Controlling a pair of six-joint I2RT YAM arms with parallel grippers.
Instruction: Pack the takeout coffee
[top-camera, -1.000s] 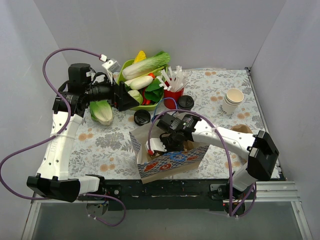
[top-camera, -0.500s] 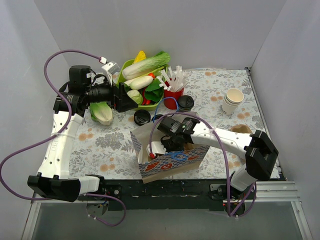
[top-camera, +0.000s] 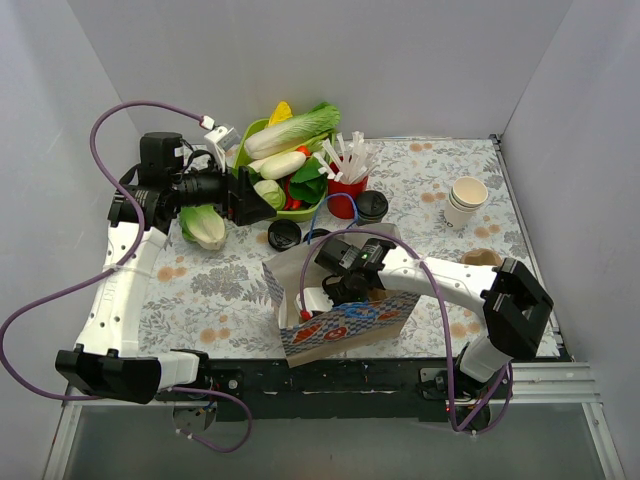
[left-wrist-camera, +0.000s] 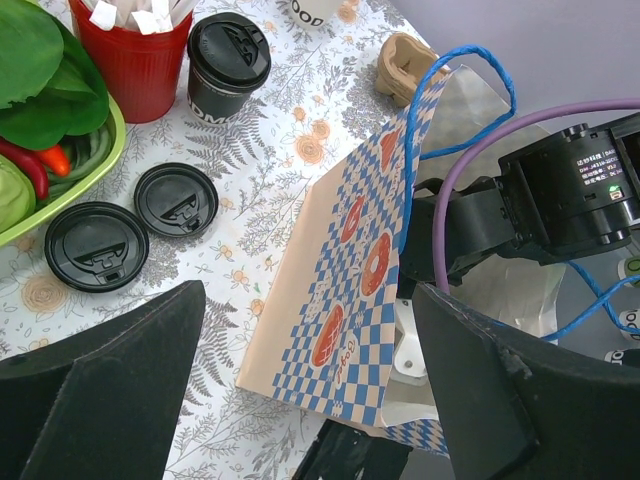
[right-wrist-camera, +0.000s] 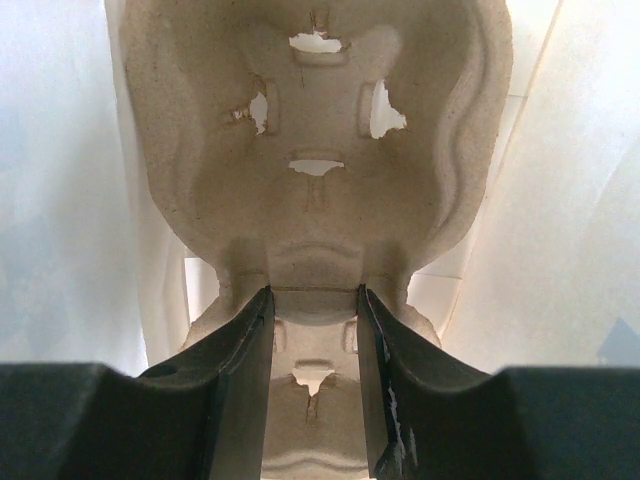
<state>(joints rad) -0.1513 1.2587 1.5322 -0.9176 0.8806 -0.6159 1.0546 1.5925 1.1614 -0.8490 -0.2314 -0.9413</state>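
**Choice of arm for the takeout coffee (top-camera: 372, 205)**

The takeout coffee stands upright with its black lid on. It sits on the table (top-camera: 425, 170) just beside the red straw holder (top-camera: 347, 190), behind the checked paper bag (top-camera: 345, 322) and outside it. The right gripper (right-wrist-camera: 313, 300) is down inside the bag, its fingers pinching the middle ridge of a moulded pulp cup carrier (right-wrist-camera: 310, 130). The left gripper (left-wrist-camera: 305, 295) hovers near the green bowl (top-camera: 252, 130), fingers spread wide and empty. From the left gripper the cup lies ahead and to the right, past two loose black lids (left-wrist-camera: 176, 198). The right gripper looks somewhat nearer but is occupied, so the free left arm seems likelier to reach. The cup's vertical axis suggests a side grasp.
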